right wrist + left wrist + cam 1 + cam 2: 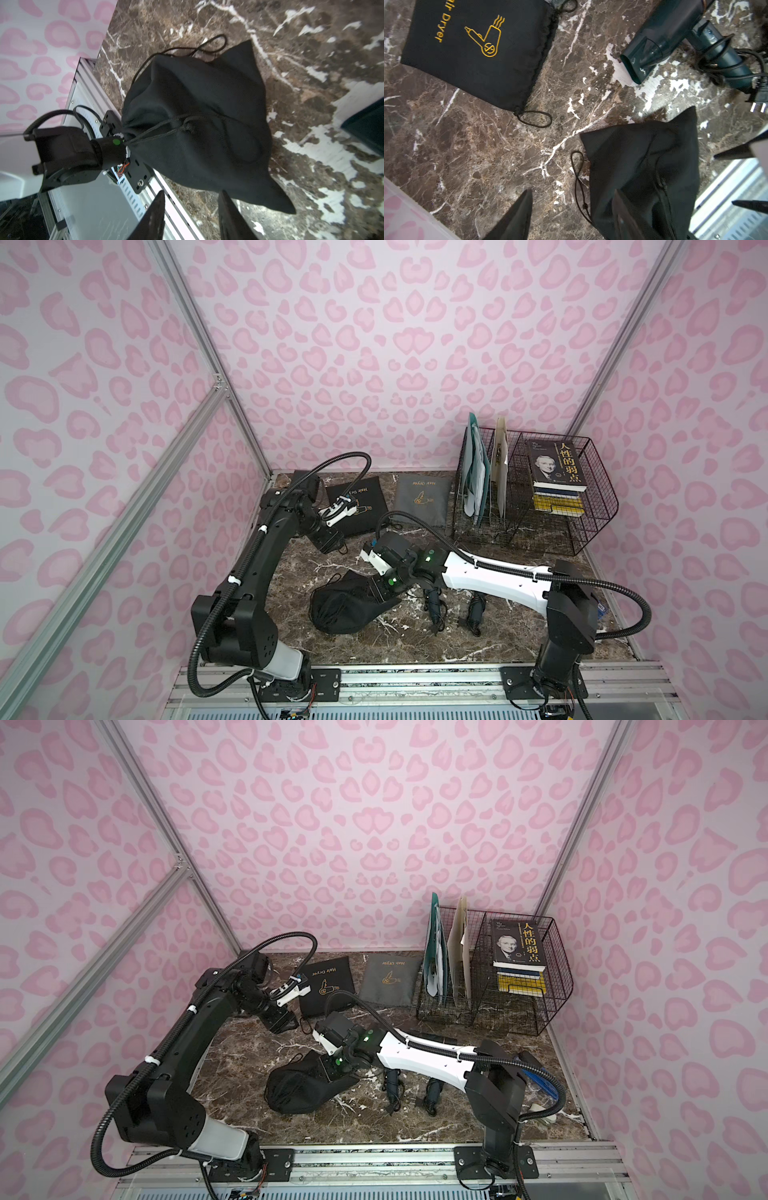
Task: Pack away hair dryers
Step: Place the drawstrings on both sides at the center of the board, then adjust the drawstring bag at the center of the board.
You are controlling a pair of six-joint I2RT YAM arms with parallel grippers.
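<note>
Toward 5 o'clock of the bench (519, 639) centre, one teal hair dryer (433, 605) and a second teal hair dryer (476, 609) lay side by side by my right forearm. I judged them light, rigid and slick, best pinched across the handle, where the wound cord gives bite. My right end effector (192, 193) and left end effector (573, 191) both gaped, gripping nothing, near the bulging black pouch (349, 608) at 7 o'clock. A loose plug (758, 104) could snag, and the flat black pouch (357, 506) and grey pouch (422, 499) lay at 12 o'clock.
</note>
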